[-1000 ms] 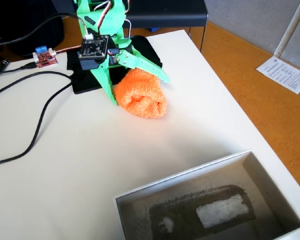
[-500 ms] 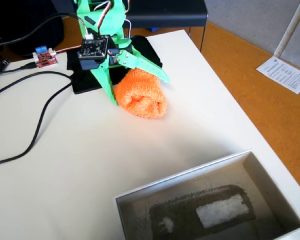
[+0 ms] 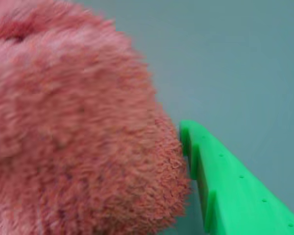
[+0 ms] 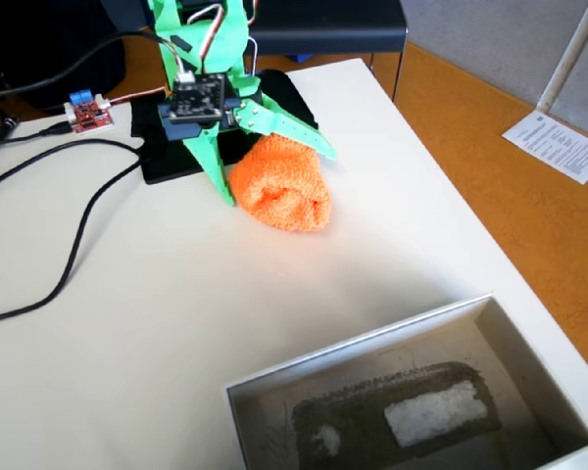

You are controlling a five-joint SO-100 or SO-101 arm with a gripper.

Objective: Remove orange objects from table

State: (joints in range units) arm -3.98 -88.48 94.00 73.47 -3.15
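The orange object, a fuzzy terry-cloth roll, lies on the cream table just in front of the black mat. My green gripper is open and straddles it. The left finger stands against the roll's left side and the right finger rests over its upper right. In the wrist view the roll looks pinkish and fills the left of the picture. One green finger touches its right edge there, and the other finger is hidden.
A white box with a dark lining stands at the table's near right corner. A black mat, a red circuit board and black cables lie to the left. The table's right edge is close.
The arm's wrist has shifted slightly up and to the right, and the roll has nudged a little right with it. The finger spread looks unchanged.
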